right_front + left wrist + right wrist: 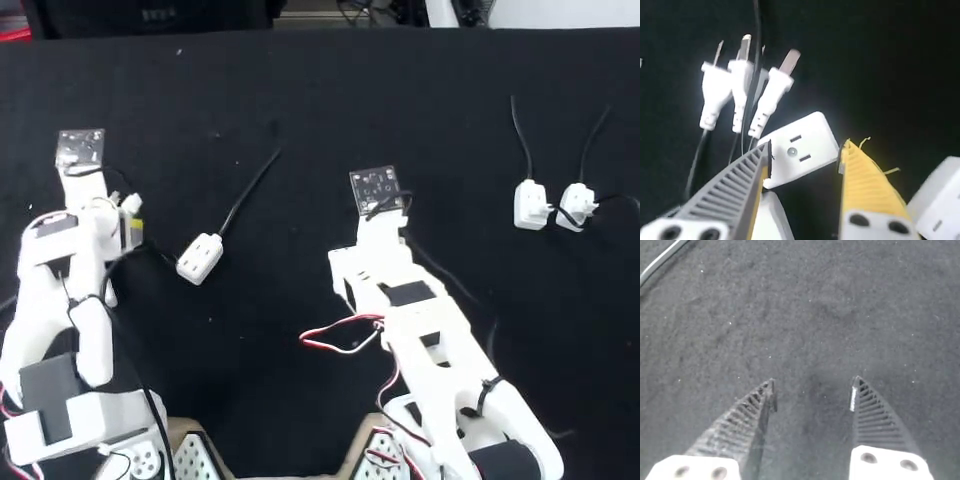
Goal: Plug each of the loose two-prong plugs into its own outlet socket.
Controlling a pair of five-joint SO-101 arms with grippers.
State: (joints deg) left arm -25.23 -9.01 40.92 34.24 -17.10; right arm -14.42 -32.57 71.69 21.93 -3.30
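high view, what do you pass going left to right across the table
left arm → white outlet socket on a black cord → right arm → first white corded block → second white corded block

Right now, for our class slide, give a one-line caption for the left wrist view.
Open end effector flanking a white outlet socket, three white plugs lying just beyond it on black cloth.

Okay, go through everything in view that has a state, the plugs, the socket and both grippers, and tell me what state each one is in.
Plugs: all three loose, unplugged, prongs bare.
Socket: slots empty, nothing plugged in.
Left gripper: jaws open, socket seen between their tips, contact unclear.
Right gripper: jaws open, empty, over black cloth.
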